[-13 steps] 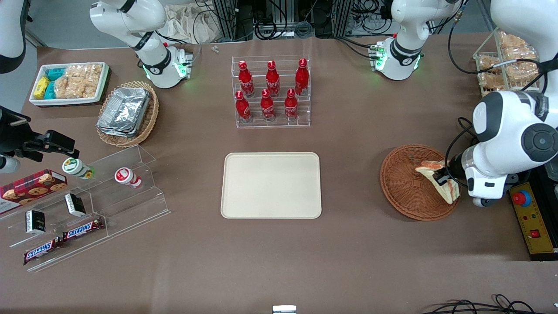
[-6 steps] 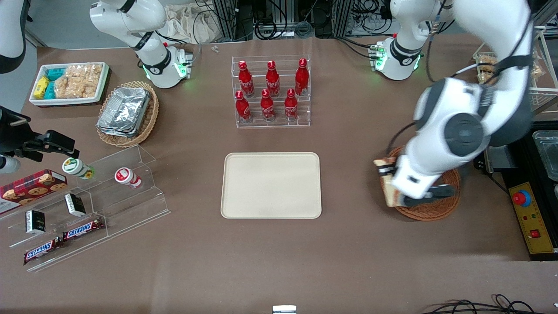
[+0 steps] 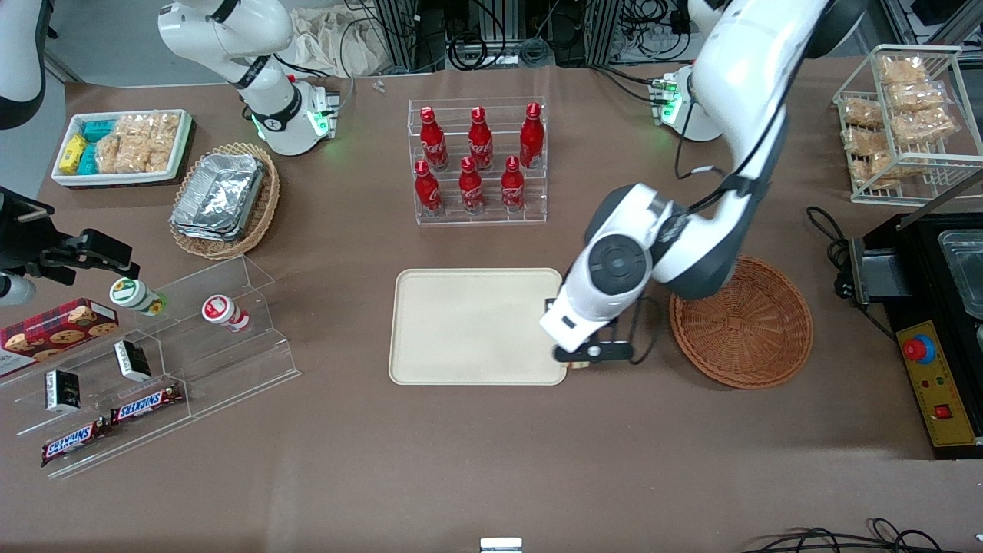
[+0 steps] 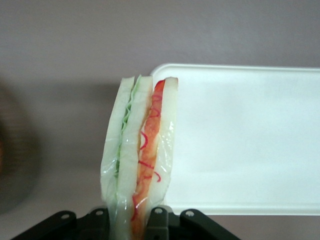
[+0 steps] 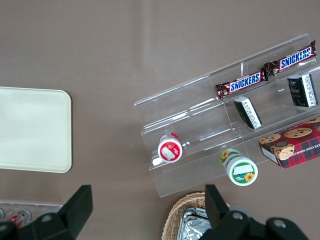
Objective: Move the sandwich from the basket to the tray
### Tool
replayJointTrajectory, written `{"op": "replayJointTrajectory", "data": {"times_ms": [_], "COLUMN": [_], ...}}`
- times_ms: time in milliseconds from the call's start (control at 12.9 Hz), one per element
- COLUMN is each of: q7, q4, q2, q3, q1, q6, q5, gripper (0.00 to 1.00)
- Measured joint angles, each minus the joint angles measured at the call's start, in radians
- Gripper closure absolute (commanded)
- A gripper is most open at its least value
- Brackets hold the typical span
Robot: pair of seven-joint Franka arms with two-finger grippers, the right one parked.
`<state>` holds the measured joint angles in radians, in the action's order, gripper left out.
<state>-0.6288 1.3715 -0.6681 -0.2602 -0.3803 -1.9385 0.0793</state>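
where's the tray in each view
Front view: tray at the table's middle, nearer the camera than the bottles; the end effector is at its edge.
Left wrist view: tray beside the held sandwich.
Right wrist view: tray partly in frame.
Shared landmark: its rounded corner.

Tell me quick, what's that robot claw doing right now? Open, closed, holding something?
Gripper: closed on the sandwich, carrying it in the air over the edge of the tray, with the basket left empty.
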Motion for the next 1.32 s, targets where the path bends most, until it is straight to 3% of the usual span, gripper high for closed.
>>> {"op": "replayJointTrajectory", "data": {"times_ms": [388, 466, 544, 699, 1320], "q7": [-0.003, -0.005, -0.008, -0.008, -0.121], "q4": [-0.009, -0.010, -0.012, -0.013, -0.062], "q2": [-0.125, -0.140, -0.152, -0.164, -0.113], "q3": [0.001, 0.001, 0.002, 0.002, 0.013], "q1": [-0.065, -0.073, -0.078, -0.079, -0.074], "q6": [-0.104, -0.112, -0.115, -0.117, -0.113], "q5": [0.029, 0.051, 0.070, 0.089, 0.098], "gripper": [1.00, 0.94, 0.81, 0.00, 0.00]}}
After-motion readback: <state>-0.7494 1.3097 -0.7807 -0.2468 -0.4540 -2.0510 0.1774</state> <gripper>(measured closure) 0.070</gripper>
